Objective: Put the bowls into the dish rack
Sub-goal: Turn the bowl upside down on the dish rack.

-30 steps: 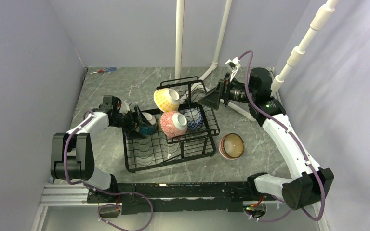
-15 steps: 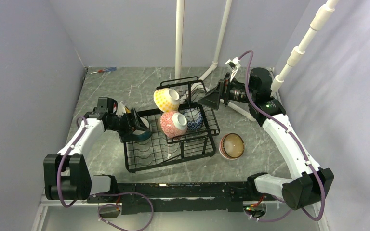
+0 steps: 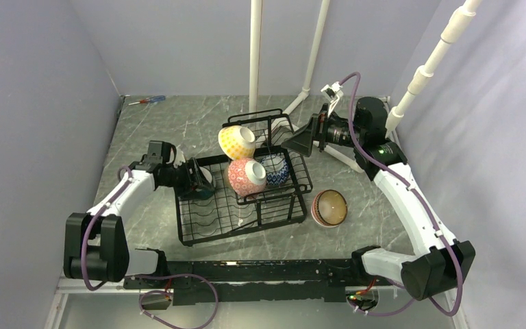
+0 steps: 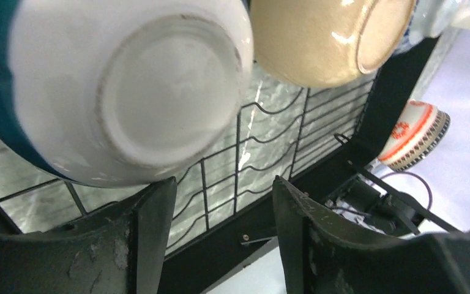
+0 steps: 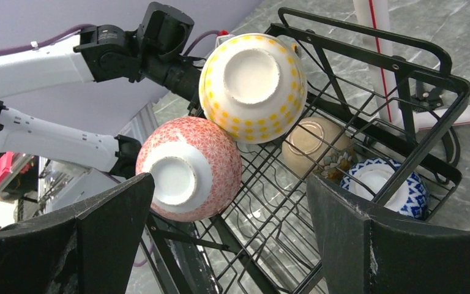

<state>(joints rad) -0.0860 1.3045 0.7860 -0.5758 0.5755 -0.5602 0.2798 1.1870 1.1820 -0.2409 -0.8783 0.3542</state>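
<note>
My left gripper (image 4: 220, 184) is half-open and empty beside the teal ceramic bowl (image 4: 116, 92) at the black wire dish rack's (image 3: 246, 230) left end. The right gripper (image 3: 301, 144) gapes wide above the rack's right end. The brown-striped ceramic bowl (image 3: 329, 208) sits right of the rack; I judge it rigid, slick and chippable, so I'd pinch the rim.

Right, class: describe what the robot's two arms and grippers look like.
The left arm and right arm share white links, black joints and looping purple cables. The left gripper and right gripper have broad, scuffed black fingers.
</note>
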